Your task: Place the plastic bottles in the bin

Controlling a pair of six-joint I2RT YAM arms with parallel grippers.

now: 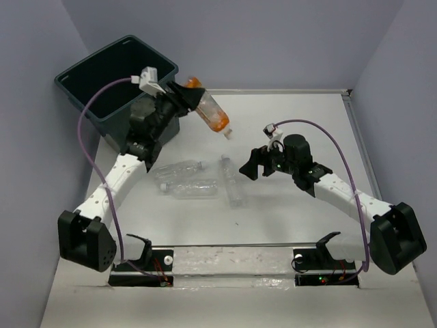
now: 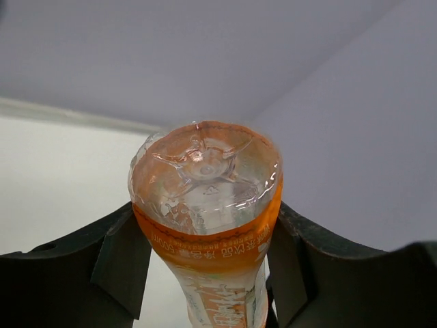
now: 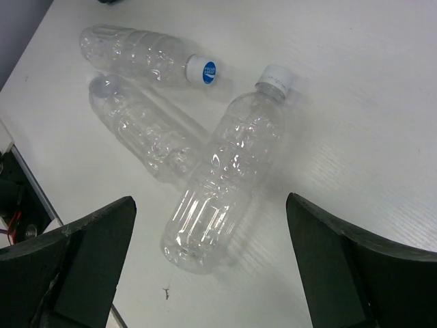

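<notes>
Top external view, as I read it: left gripper [image 1: 186, 96] is clamped on the orange bottle [image 1: 210, 111], holding it in the air just right of the bin [image 1: 68, 80], cap end tilted down over the table [image 1: 300, 123]. Left wrist view confirms both fingers [image 2: 123, 260] pressed against its sides. I note the right gripper [image 1: 251, 164] with jaws spread wide, holding nothing, near three clear bottles [image 1: 196, 187] lying together on the table.

The orange bottle [image 2: 205, 225] runs off the left wrist view's bottom edge, and its label print is unreadable. The left arm [image 1: 147, 126] hides the near corner of the bin [image 1: 92, 58].
</notes>
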